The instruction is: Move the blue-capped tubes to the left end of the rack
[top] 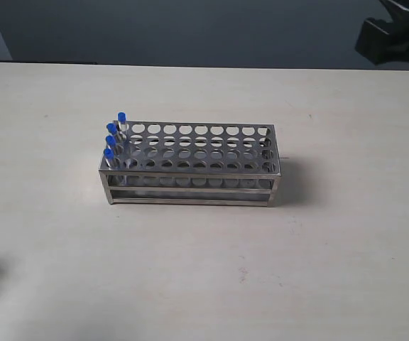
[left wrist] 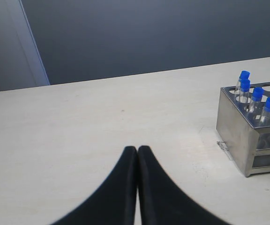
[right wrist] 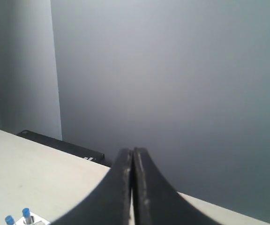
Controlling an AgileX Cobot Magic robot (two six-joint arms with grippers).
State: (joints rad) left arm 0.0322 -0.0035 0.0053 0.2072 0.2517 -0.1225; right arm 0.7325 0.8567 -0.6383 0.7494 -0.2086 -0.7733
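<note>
The shiny steel rack (top: 197, 186) stands mid-table. Several blue-capped tubes (top: 110, 142) stand upright in the holes of its left end column, one per row. The left wrist view shows the same rack (left wrist: 236, 129) and tubes (left wrist: 258, 93) off to one side. My left gripper (left wrist: 137, 149) is shut with nothing in it, over bare table well away from the rack. My right gripper (right wrist: 133, 151) is also shut and empty, raised and facing the grey wall. Two blue caps (right wrist: 26, 213) peek in at the edge of the right wrist view. Neither gripper shows in the exterior view.
A beige table (top: 204, 277) surrounds the rack. A dark arm part (top: 393, 32) sits at the far right corner beyond the table edge. A dark grey wall (top: 190, 28) runs behind, and a black flat object (right wrist: 60, 143) lies past the table's edge.
</note>
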